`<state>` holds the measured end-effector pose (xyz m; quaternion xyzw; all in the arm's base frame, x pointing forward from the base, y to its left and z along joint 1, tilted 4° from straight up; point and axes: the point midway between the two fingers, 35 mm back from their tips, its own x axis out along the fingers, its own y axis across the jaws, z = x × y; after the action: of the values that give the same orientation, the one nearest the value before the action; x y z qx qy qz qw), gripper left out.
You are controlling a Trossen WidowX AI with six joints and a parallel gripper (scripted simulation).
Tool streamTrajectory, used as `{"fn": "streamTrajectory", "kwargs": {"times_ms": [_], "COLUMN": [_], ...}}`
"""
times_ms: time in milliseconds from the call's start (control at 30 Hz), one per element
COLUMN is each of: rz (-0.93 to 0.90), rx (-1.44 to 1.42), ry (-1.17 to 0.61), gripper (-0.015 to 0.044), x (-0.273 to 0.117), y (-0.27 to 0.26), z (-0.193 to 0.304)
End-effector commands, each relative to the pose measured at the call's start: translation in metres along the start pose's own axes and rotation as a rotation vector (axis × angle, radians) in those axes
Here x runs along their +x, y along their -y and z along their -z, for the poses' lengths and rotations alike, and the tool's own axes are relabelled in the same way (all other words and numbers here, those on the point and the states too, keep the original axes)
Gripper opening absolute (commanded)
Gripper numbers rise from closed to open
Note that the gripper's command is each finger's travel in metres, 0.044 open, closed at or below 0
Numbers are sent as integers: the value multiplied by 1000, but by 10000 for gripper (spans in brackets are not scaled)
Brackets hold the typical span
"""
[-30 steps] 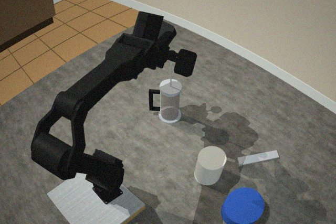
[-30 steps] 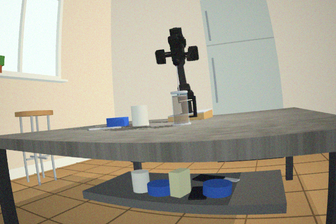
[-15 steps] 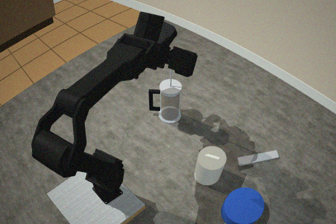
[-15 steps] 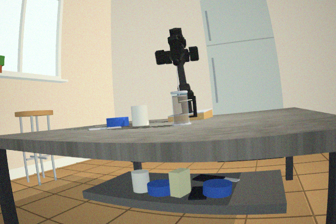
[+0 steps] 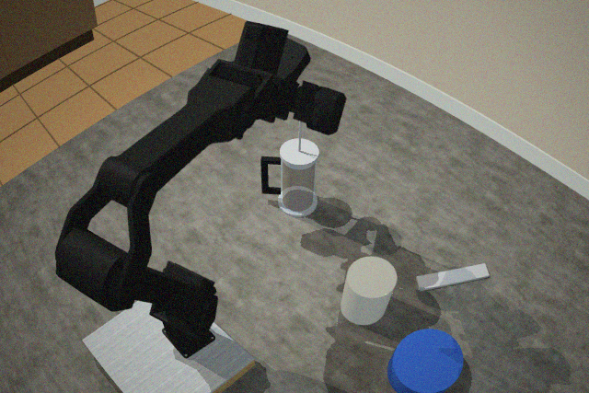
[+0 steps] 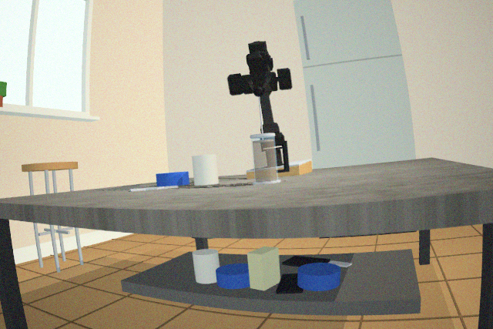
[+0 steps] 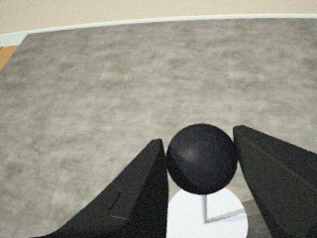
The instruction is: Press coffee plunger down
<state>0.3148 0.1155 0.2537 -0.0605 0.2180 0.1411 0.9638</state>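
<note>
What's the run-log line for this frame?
phase: grasp | gripper: shut on plunger knob | plunger: up, not pressed | press: upright on table | next: push down

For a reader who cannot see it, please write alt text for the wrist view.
Two black gripper fingers are closed on the round black knob of a coffee plunger. Directly below it is the white lid of the press, on a grey table with a beige wall behind.

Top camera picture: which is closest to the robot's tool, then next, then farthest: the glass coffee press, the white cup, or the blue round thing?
The tool grips the plunger knob.
1. Coffee press, right beneath the tool.
2. White cup, farther toward the table's front.
3. Blue round thing, farthest, beyond the cup at the picture's bottom edge.
</note>
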Motion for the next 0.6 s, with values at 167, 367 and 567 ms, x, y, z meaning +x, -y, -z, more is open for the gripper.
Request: {"fn": "streamTrajectory", "kwargs": {"times_ms": [167, 367, 567], "rz": [-2, -2, -2], "rx": [-5, -5, -5], "ry": [-5, -5, -5], "gripper": [116, 116, 116], "x": [10, 17, 23], "y": [0, -1, -1], "z": [13, 21, 28]}}
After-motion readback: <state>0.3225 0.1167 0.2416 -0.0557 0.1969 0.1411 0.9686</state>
